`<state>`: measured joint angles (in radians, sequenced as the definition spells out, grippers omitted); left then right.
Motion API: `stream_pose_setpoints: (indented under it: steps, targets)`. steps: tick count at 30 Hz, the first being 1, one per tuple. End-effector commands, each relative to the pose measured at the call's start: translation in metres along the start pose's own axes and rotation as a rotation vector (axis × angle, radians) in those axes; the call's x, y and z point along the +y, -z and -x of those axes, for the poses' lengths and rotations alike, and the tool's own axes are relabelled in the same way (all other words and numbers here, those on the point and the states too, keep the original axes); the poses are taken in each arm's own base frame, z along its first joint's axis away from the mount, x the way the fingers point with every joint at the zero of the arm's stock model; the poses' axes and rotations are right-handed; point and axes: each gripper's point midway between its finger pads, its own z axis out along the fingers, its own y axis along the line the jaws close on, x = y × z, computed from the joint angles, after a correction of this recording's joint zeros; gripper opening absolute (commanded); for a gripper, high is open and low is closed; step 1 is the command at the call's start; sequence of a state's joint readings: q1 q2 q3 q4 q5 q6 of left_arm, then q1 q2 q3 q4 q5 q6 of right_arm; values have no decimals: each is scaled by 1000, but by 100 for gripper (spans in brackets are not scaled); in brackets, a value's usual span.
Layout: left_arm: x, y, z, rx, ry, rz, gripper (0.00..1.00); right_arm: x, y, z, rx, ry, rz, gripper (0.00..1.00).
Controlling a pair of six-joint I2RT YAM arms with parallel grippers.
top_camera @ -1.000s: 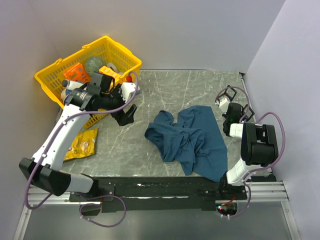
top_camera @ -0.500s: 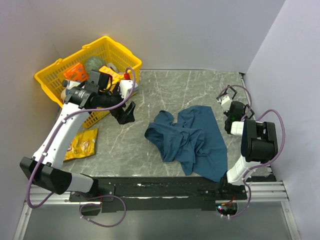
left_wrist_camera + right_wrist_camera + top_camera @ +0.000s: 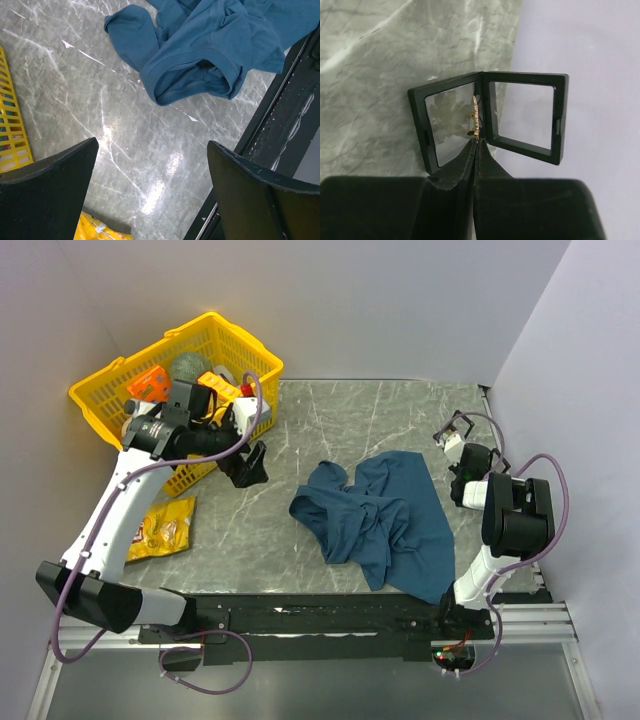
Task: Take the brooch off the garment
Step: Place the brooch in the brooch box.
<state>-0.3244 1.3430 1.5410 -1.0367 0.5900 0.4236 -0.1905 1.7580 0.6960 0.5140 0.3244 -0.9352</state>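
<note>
The small gold-coloured metal brooch (image 3: 475,117) sits at the middle of the right wrist view, seen edge-on. It is pinched between the tips of the right gripper (image 3: 476,142), whose black jaws are pressed together on its lower end. Right behind it stands a black hinged case with clear windows (image 3: 520,115), opened like a book, the brooch in line with its hinge. Whether the brooch touches the case cannot be told.

In the top view that case (image 3: 458,426) lies at the right edge of the grey marbled table (image 3: 350,420), close to the wall; the brooch itself is too small to make out there.

The large dark blue wrinkled cloth shirt (image 3: 385,520) lies crumpled in the centre-right of the top view, apart from the case. In the left wrist view it fills the upper right (image 3: 200,55).

The left gripper (image 3: 250,465) hangs over bare table left of the shirt, its jaws spread wide and holding nothing (image 3: 152,145). Beside that arm, in the upper left, is a yellow plastic basket (image 3: 110,390) full of mixed items, and below it a yellow printed snack packet (image 3: 160,530) lies flat on the table.
</note>
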Motion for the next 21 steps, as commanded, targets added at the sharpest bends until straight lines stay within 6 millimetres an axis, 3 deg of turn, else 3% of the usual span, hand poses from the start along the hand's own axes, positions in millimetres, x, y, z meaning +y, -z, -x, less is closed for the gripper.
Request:
stream_pose_setpoints:
  steps: [1,10,21]
  targets:
    - [-7,9,10,-64,-15,-15,96,-27,-7,19,-46,-55,-64,0]
    - [-5,11,11,-82,-7,-22,96,-28,-6,23,-58,-58,-53,0]
    - [-6,13,10,-92,1,-29,96,-22,-11,15,-33,-50,-44,0]
